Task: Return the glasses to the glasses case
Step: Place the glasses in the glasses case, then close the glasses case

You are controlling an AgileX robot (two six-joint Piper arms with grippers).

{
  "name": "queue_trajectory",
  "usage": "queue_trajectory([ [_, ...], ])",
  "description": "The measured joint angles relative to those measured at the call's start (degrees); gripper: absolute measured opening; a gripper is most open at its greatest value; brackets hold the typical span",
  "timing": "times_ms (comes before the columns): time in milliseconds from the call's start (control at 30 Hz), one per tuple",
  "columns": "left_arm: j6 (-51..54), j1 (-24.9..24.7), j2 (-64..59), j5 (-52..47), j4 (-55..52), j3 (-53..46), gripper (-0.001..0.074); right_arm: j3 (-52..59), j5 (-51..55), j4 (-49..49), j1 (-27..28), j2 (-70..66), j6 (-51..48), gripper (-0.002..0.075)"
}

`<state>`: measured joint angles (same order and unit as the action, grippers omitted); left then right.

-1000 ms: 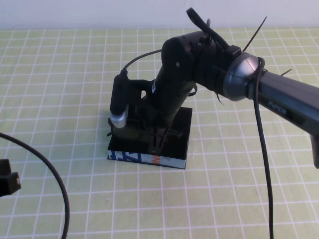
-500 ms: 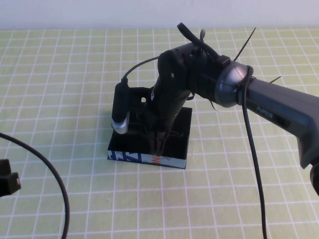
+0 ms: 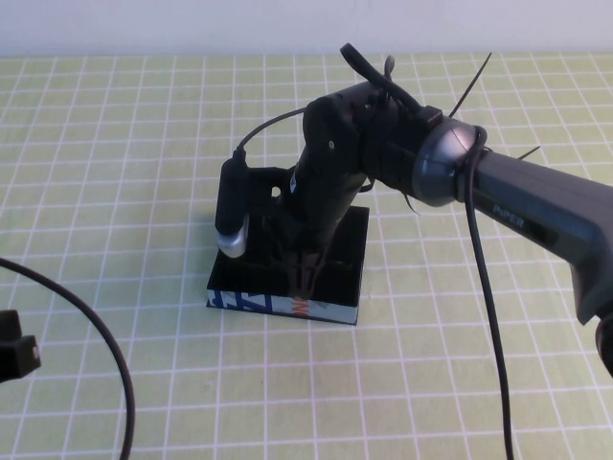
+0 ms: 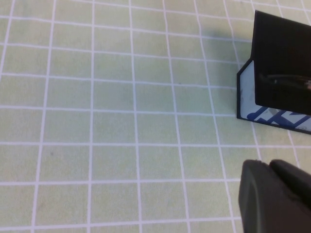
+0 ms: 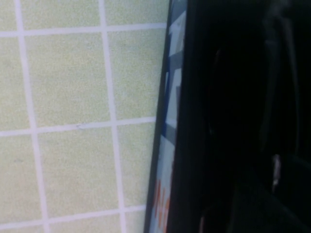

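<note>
Showing one glasses case (image 3: 347, 251) mid-bench, with the right gripper (image 3: 306, 276) reaching down onto it, unmoved. Left gripper (image 3: 13, 353) sitting at the left edge, shifted slightly nearer. Left gripper empty; grip of the right impossible to tell.

The glasses case (image 3: 340, 268) under the right pincer (image 3: 308, 273) has a glossy black top; the desk (image 3: 115, 144) looks matt, cloth-like. The left pincer (image 4: 274, 199) is matt plastic.
</note>
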<state>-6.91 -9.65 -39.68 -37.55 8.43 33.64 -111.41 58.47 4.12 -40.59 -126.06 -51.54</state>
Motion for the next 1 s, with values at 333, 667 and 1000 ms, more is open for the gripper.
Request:
queue_trajectory([
  [333, 1.68, 0.00, 0.00, -1.95, 0.00, 0.00, -0.0003, 0.00, -0.84, -0.08, 0.00, 0.68, 0.10, 0.0280],
  [667, 16.99, 0.00, -5.82, 1.96, 6.16, 0.00, -0.0003, 0.00, -3.10, -0.09, 1.88, 7.49, 10.25, 0.0141],
  [1000, 63.19, 0.00, -29.65, 13.43, 46.22, 0.12, -0.0003, 0.00, -5.02, 9.48, 13.49, 7.89, 31.80, -0.0013],
])
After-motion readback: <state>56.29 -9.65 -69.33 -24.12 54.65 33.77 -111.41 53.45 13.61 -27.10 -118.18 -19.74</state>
